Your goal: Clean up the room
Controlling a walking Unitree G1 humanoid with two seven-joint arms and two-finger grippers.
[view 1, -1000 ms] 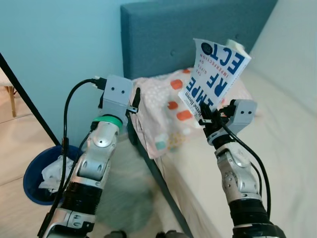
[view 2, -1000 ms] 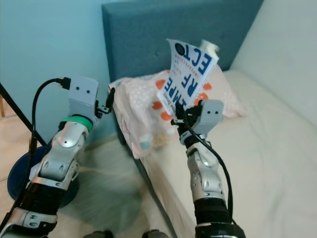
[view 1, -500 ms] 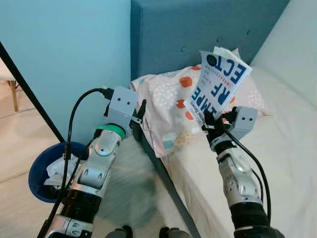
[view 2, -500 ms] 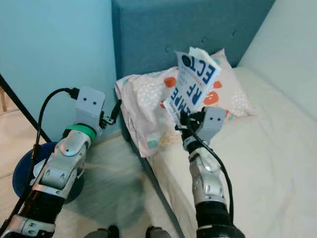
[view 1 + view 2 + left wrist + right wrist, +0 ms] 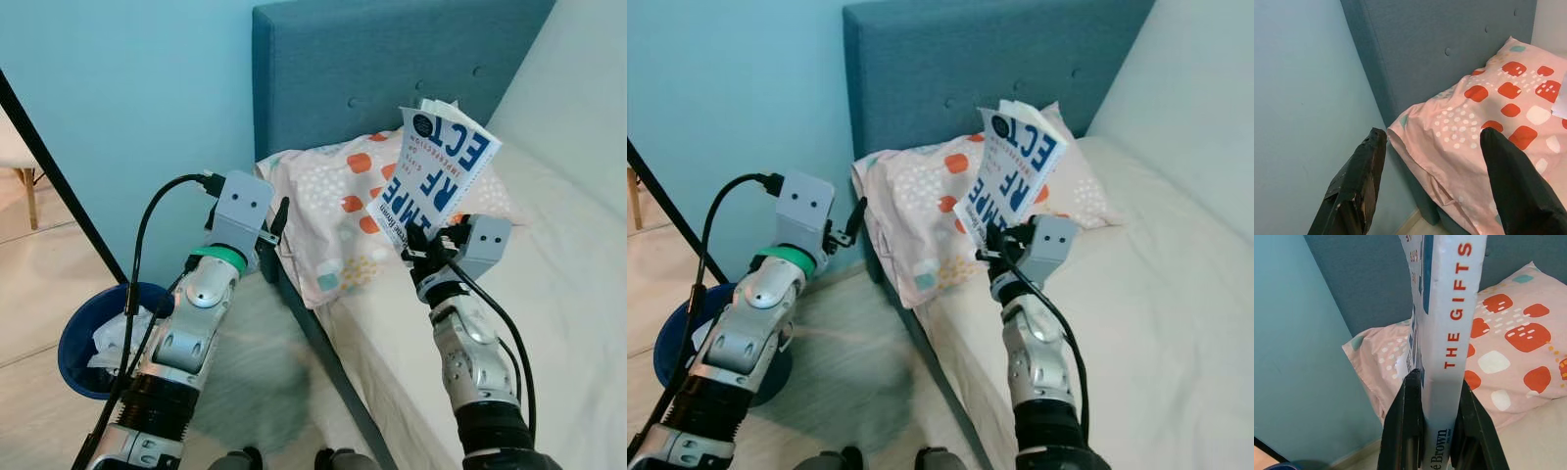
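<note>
bed (image 5: 578, 294): your landmark. Pale mattress, teal headboard (image 5: 392, 69) at its far end.
pillow (image 5: 333, 215): pink with red and white spots, at the head of the bed against the headboard, one corner hanging over the bed's edge.
bin (image 5: 83, 338): blue, on the floor well off the bed's side, white crumpled stuff inside.
book (image 5: 436, 176): white cover, blue letters, raised upright over the bed, above the pillow's near edge. Its lower end sits between your right fingers, spine toward the wrist camera.
right gripper (image 5: 1432, 423): over the bed, clamped on the book's lower end, a finger on each face.
left gripper (image 5: 1437, 166): off the bed's side, near the pillow's overhanging corner, fingers spread wide, holding nothing.
</note>
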